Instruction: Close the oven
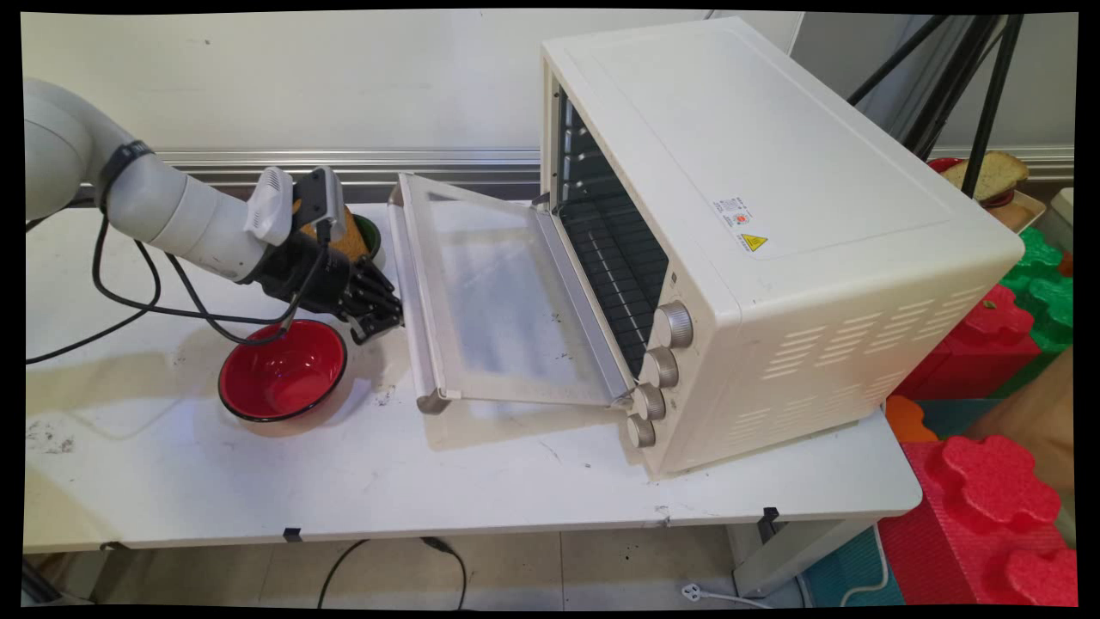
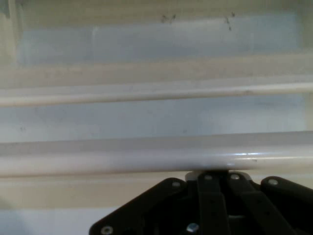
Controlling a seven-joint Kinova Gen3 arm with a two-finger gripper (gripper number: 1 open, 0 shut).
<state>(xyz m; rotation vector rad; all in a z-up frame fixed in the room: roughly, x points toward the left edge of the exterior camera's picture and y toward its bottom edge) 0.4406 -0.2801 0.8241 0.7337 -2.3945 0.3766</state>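
While a red bowl (image 1: 283, 381) sits at the table's (image 1: 481, 481) left, the black gripper (image 1: 384, 320) hangs just above and to its right, its fingers drawn together against the handle bar (image 2: 146, 159) of the toaster oven's open door (image 1: 498, 301). Behind the arm, a green bowl (image 1: 369, 236) peeks out. Further right stands the cream toaster oven (image 1: 773, 223), its door folded down.

Sitting just right of the gripper (image 1: 382, 320): toaster oven (image 1: 773, 249), its dropped door (image 1: 498, 301) reaching out to the gripper, handle (image 2: 156, 159) lying directly ahead. Resting below-left on the table (image 1: 516, 481): bowl (image 1: 282, 371). Hiding behind the wrist: another bowl (image 1: 368, 234).
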